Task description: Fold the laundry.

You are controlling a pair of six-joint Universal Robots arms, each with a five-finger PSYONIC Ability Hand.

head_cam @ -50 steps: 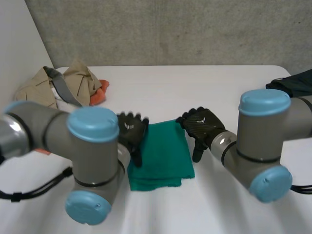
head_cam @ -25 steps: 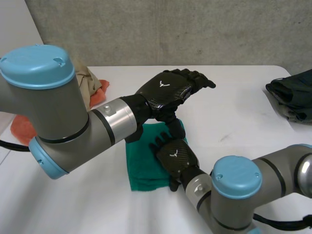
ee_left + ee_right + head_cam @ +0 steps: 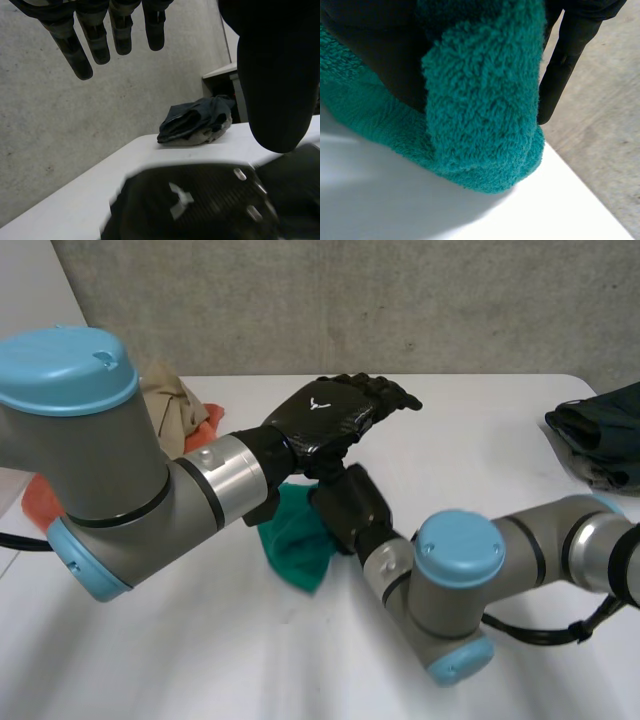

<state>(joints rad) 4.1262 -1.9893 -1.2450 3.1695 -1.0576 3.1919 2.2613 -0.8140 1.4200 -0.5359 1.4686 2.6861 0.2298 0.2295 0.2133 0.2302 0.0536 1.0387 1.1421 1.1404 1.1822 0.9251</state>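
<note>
A green towel (image 3: 298, 540) lies bunched on the white table (image 3: 470, 450) at its middle. My right hand (image 3: 352, 505) is shut on the towel's upper edge. In the right wrist view the towel (image 3: 480, 100) is wrapped over the palm, with one black finger (image 3: 567, 50) straight beside it. My left hand (image 3: 335, 418) hovers open directly above the right hand, touching nothing. In the left wrist view its straight fingers (image 3: 95, 40) point out over the back of the right hand (image 3: 200, 205).
A beige clothes pile (image 3: 165, 400) and an orange cloth (image 3: 208, 425) lie at the table's back left. More orange cloth (image 3: 42, 502) shows behind my left arm. A dark garment pile (image 3: 600, 435) (image 3: 197, 120) sits at the right edge.
My right hand has closed on the green towel and gathered it up on the table, so it is bunched instead of flat. The left hand has risen and moved to the right.
</note>
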